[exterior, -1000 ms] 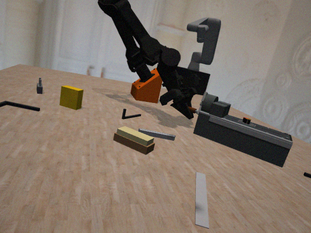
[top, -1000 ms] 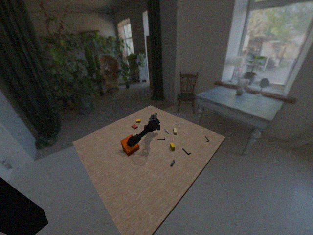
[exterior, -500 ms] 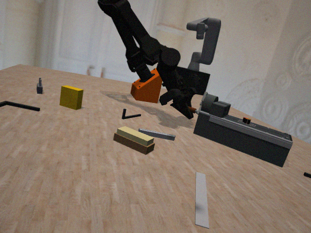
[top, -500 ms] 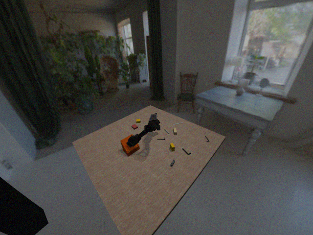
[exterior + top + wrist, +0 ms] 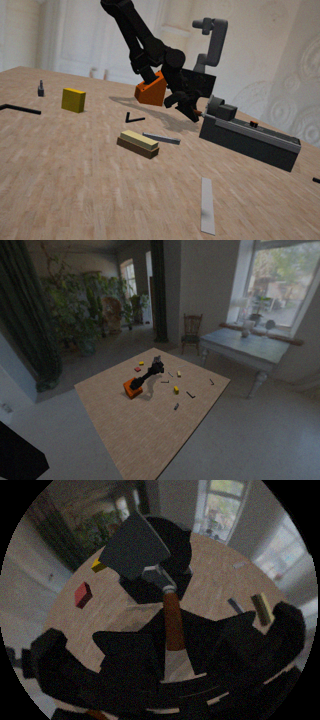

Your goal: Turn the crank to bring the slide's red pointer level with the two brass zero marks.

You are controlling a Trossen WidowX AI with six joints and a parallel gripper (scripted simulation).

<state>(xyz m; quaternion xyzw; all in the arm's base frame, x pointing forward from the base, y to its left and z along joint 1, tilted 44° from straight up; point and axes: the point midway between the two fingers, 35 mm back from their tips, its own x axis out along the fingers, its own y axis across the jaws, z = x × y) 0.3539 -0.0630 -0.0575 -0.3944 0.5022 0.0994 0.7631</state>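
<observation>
From my station I count two yellow blocks (image 5: 176,390) (image 5: 73,100), one red block (image 5: 137,369) (image 5: 83,595), three black L-shaped keys (image 5: 190,394) (image 5: 23,109), one two-layered cream-and-brown block (image 5: 178,374) (image 5: 137,144) (image 5: 262,609), one orange arm base (image 5: 128,389) (image 5: 155,94), one wooden chair (image 5: 191,325) and one pale blue side table (image 5: 232,340).

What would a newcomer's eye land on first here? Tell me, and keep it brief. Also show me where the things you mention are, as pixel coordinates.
First, probably the black arm (image 5: 149,373) (image 5: 155,49), rising from its bright orange base (image 5: 133,392) (image 5: 154,92). Its claw (image 5: 195,112) (image 5: 168,610) is closed on the brown handle (image 5: 198,112) (image 5: 173,625) at the grey machine's end. Left of them in the exterior view stands a yellow block (image 5: 73,100).
</observation>
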